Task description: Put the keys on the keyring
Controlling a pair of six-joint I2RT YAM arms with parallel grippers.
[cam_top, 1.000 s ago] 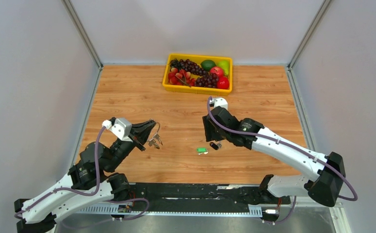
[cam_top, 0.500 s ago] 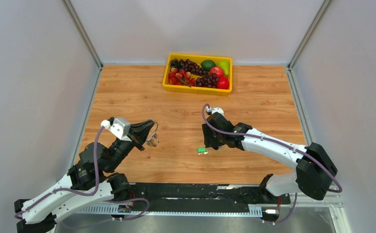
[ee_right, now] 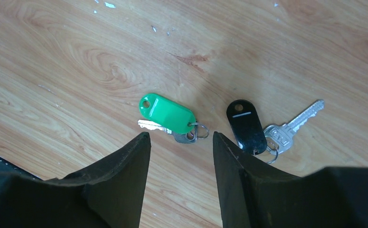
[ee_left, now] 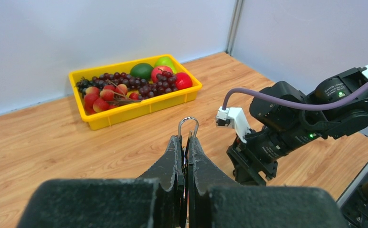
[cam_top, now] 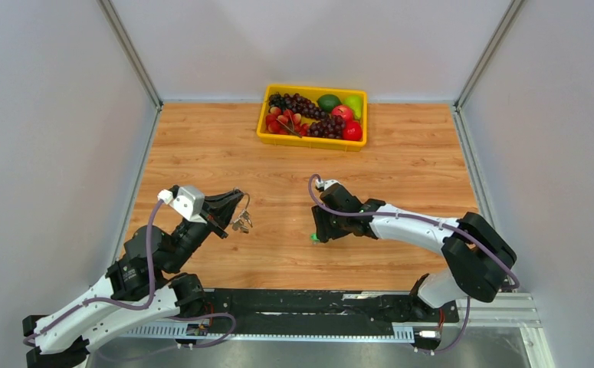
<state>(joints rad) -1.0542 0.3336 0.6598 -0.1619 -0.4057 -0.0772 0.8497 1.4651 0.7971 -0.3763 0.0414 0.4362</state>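
My left gripper (cam_top: 237,205) is shut on a silver keyring (ee_left: 188,124), whose loop sticks out past the fingertips; a few keys (cam_top: 241,223) hang from it above the table. My right gripper (ee_right: 181,137) is open and hovers just over two loose keys lying flat on the wood. The green-headed key (ee_right: 168,112) lies in front of the gap between the fingers. The black-headed key (ee_right: 246,126) with its silver blade (ee_right: 293,124) lies beside the right finger. In the top view only a sliver of the green key (cam_top: 313,237) shows under the right gripper (cam_top: 321,230); the black key is hidden.
A yellow basket (cam_top: 312,142) of fruit stands at the back middle of the table, also in the left wrist view (ee_left: 139,110). Grey walls close in both sides and the back. The right arm (ee_left: 286,128) fills the right of the left wrist view.
My right gripper has moved left and lower over the two loose keys, now covering the black one from above. The left gripper has held the keyring nearly still.
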